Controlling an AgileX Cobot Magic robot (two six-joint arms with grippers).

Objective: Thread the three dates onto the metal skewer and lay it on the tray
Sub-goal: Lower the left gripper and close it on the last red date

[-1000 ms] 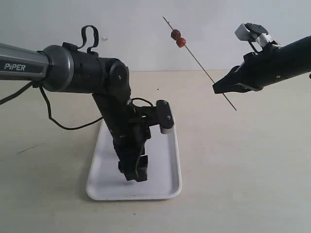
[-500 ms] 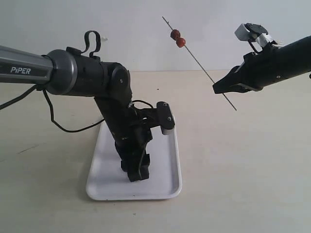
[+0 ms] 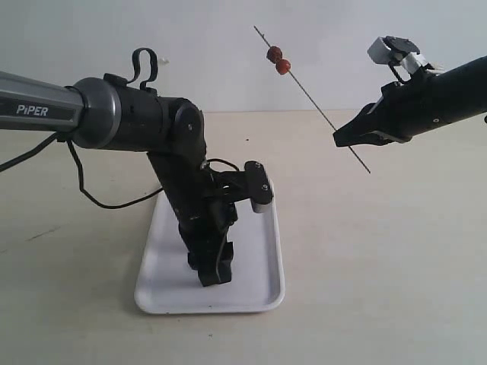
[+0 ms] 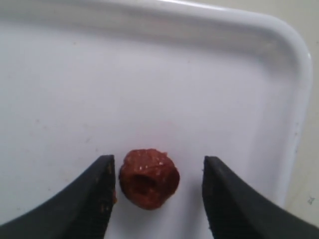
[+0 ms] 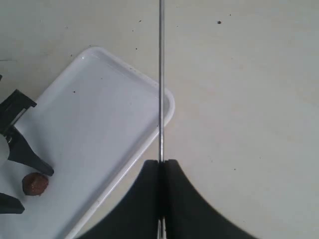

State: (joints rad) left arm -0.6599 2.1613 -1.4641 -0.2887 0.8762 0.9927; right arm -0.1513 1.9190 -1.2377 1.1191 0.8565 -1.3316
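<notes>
Two dark red dates (image 3: 278, 59) sit threaded high on the thin metal skewer (image 3: 312, 99), which slants up in the air. My right gripper (image 3: 338, 140) is shut on the skewer's lower part; in the right wrist view the rod (image 5: 161, 74) runs straight out from the closed jaws (image 5: 161, 163). The third date (image 4: 148, 178) lies on the white tray (image 4: 199, 74). My left gripper (image 4: 158, 162) is down on the tray (image 3: 259, 296) and open around this date: one finger almost touches it, the other stands apart. In the exterior view the left gripper (image 3: 213, 275) hides that date.
The tray lies lengthwise on a beige tabletop (image 3: 380, 266). The left arm's black cable (image 3: 91, 190) loops over the table left of the tray. The right wrist view shows the date (image 5: 35, 184) between the left gripper's fingers (image 5: 30, 162).
The left gripper has dropped slightly toward the tray's near end and its jaws are still open around the date. The right arm and the skewer have not moved.
</notes>
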